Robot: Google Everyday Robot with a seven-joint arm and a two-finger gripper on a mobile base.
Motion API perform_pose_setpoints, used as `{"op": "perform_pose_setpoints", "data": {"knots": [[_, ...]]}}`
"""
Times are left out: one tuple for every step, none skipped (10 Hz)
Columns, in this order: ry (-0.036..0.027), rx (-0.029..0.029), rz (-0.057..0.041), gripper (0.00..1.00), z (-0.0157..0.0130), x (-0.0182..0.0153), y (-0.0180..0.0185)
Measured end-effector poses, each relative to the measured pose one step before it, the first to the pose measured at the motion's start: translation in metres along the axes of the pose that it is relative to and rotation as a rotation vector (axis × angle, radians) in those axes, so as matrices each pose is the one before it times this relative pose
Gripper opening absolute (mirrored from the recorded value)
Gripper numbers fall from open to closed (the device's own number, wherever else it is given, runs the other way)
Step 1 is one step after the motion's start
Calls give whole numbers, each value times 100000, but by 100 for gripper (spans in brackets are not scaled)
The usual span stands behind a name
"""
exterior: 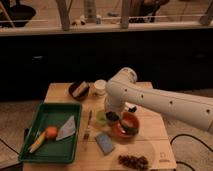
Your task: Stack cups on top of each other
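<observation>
The pale yellow-green cup [101,119] stands on the wooden table [150,145], just left of the orange-red bowl [124,131]. A small dark shape [113,117] sits right beside it, under the arm's end; it may be the dark grey-black cup, but I cannot tell it apart from the gripper. My gripper [112,113] points down at the end of the white arm [160,102], directly over that spot between the pale cup and the orange bowl.
A dark brown bowl [79,90] and a white cup-like object [100,86] stand at the back of the table. A green tray [30,120] at the left holds an orange, a banana and a napkin. A fork [88,126], a blue sponge [105,143] and grapes [132,161] lie in front.
</observation>
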State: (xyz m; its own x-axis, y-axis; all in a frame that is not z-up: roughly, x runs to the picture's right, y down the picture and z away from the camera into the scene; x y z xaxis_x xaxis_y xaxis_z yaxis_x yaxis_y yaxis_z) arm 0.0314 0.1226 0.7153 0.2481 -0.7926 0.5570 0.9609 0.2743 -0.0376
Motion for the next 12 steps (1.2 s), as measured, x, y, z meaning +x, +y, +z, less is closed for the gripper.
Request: {"op": "perform_pose_setpoints", "data": {"knots": [[910,113,-1227,0,-727,254,-1110],[175,-640,-284,0,-367,160,-179],[485,-506,-346,0,-184,286,-104],[184,163,-833,0,-91,202,-498],[-30,269,-626,0,-68,266,-464],[155,-271,-363,0,-18,289,-129],[-199,4,-540,0,61,254,-326],[-84,74,-720,0,66,237,-429],[-75,180,-961,0,65,286,-554],[-145,-3,-763,0,88,275,-390],[-385,-323,-694,0,83,236,-266],[-183,251,-665,0,147,318,-346]]}}
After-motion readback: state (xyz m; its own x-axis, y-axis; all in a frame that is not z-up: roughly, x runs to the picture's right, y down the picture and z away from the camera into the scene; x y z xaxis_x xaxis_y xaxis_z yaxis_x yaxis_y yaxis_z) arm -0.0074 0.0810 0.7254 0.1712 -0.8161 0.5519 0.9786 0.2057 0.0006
